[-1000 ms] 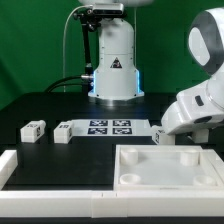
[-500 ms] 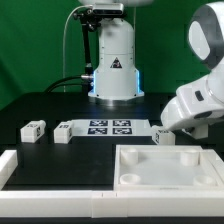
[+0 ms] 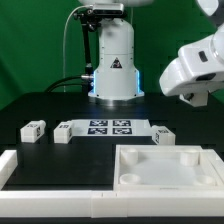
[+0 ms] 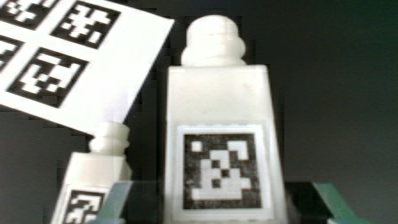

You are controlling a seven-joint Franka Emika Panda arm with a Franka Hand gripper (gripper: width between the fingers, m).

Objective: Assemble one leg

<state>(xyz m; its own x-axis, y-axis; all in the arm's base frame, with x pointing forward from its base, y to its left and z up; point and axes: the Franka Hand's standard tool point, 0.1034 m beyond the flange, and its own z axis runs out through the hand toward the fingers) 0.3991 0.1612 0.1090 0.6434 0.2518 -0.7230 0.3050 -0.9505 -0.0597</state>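
Several small white legs with tags lie on the black table. Two are at the exterior view's left, and one lies by the marker board's right end. My gripper hangs high at the exterior view's right, above that leg. In the wrist view a leg lies between my teal fingers. My gripper is closed on the leg. A second leg lies beside it.
The marker board lies mid-table and also shows in the wrist view. A large white square panel with corner holes sits at the front right. A white rail runs along the front left. The robot base stands behind.
The arm has risen from low beside the leg near the panel to high at the exterior view's right. The legs on the table have not moved.
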